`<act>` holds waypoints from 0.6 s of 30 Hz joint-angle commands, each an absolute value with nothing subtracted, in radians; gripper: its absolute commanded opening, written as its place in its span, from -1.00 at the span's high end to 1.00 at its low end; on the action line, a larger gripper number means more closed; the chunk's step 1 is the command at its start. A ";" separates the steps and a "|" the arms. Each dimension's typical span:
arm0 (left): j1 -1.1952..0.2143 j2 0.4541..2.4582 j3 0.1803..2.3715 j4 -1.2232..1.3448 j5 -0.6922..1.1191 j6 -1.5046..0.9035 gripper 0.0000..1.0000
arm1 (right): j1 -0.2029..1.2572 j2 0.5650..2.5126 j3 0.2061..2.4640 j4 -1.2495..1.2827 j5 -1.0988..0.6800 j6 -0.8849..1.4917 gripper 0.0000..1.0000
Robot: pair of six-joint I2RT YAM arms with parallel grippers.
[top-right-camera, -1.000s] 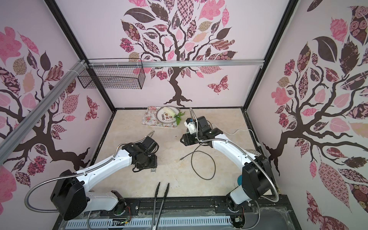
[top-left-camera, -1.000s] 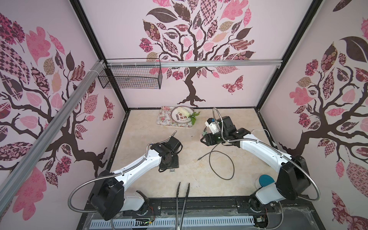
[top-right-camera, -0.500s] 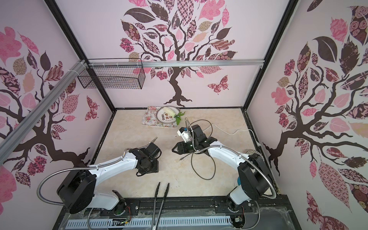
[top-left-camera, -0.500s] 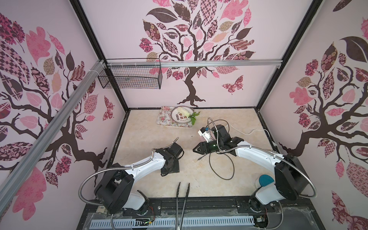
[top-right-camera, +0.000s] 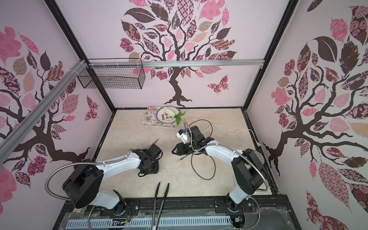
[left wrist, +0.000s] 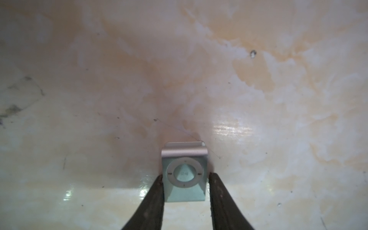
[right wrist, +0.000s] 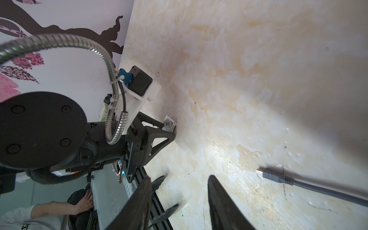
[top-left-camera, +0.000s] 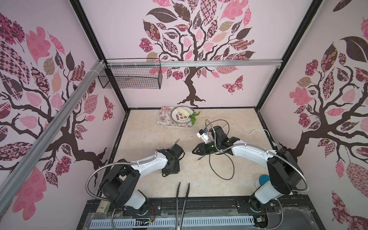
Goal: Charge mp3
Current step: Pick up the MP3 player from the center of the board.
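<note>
A floral tray lies by the back wall, a plate on it. Black tongs lie well before the tray; a wire basket hangs above it.

right arm: white shell, black joints; hose: ribbed silver; left pincer: black tapered fingers

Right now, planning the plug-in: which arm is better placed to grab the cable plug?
Right. The right gripper is open, empty, near the cable plug; the left gripper is closing on the mp3.
</note>
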State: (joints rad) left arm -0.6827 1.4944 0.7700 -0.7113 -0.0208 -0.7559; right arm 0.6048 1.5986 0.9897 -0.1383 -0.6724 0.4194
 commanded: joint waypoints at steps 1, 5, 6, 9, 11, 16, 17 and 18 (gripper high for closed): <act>-0.686 1.501 0.744 -0.688 -0.033 -0.752 0.37 | 0.609 1.618 1.012 -0.146 -0.691 0.408 0.04; -0.686 1.499 0.741 -0.687 -0.046 -0.752 0.43 | 0.609 1.631 0.998 -0.134 -0.718 0.403 0.04; -0.687 1.499 0.743 -0.690 -0.047 -0.747 0.46 | 0.609 1.638 0.998 -0.132 -0.734 0.399 0.04; -0.686 1.476 0.750 -0.682 -0.024 -0.705 0.54 | 0.609 1.665 0.991 -0.107 -0.794 0.390 0.01; -0.695 1.423 0.746 -0.655 0.010 -0.643 0.54 | 0.609 1.681 0.979 -0.072 -0.841 0.397 0.00; -0.698 1.258 0.731 -0.539 0.119 -0.504 0.52 | 0.617 1.681 0.928 0.019 -0.909 0.421 0.00; -0.698 1.249 0.741 -0.542 0.128 -0.483 0.52 | 0.622 1.678 0.924 0.022 -0.910 0.417 0.00; -0.698 1.248 0.754 -0.553 0.148 -0.457 0.52 | 0.625 1.676 0.925 0.023 -0.906 0.412 0.00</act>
